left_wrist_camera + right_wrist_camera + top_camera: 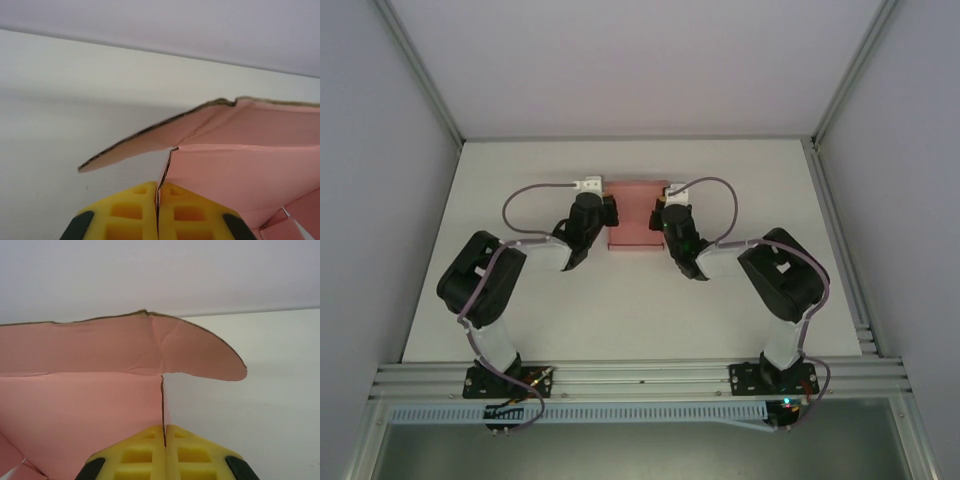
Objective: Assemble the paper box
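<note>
The left arm [480, 280] and the right arm [785, 280] are bolted side by side at the near edge of the tabletop [630, 320]. They bend out wide, then reach in toward the middle.

The left gripper [157, 195] is closed tight on a thin pink side wall of the paper box [636, 220]. Its yellow fingers [130, 215] press together with the card pinched between them. The right gripper [164, 435] is closed the same way on the thin wall at the other side.

The box sits between the two grippers, on the far half of the tabletop. Past each pinched wall, a rounded flap [210, 355] of the box sticks out sideways. Farther back there is white tabletop, and then a pale back wall [640, 60].
</note>
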`<action>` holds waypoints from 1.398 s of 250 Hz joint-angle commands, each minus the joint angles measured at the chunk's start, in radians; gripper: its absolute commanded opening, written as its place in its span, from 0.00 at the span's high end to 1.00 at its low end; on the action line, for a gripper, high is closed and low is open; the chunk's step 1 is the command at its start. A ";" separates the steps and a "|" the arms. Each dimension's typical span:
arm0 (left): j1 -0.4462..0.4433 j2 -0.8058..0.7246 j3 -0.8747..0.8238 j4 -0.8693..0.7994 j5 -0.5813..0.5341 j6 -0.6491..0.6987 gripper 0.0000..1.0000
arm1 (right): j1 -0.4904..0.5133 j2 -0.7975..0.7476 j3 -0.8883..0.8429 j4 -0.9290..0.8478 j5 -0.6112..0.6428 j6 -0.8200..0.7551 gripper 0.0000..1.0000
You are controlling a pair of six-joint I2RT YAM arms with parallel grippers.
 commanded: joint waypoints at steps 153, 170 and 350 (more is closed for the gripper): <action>-0.166 -0.036 -0.375 0.553 0.029 0.016 0.93 | 0.233 0.098 -0.222 0.518 0.212 -0.205 0.91; -0.169 -0.033 -0.388 0.569 0.028 0.019 0.94 | 0.234 0.090 -0.242 0.527 0.198 -0.181 0.87; -0.220 -0.123 -0.386 0.379 0.021 -0.007 0.84 | 0.254 -0.063 -0.261 0.192 0.174 -0.021 0.84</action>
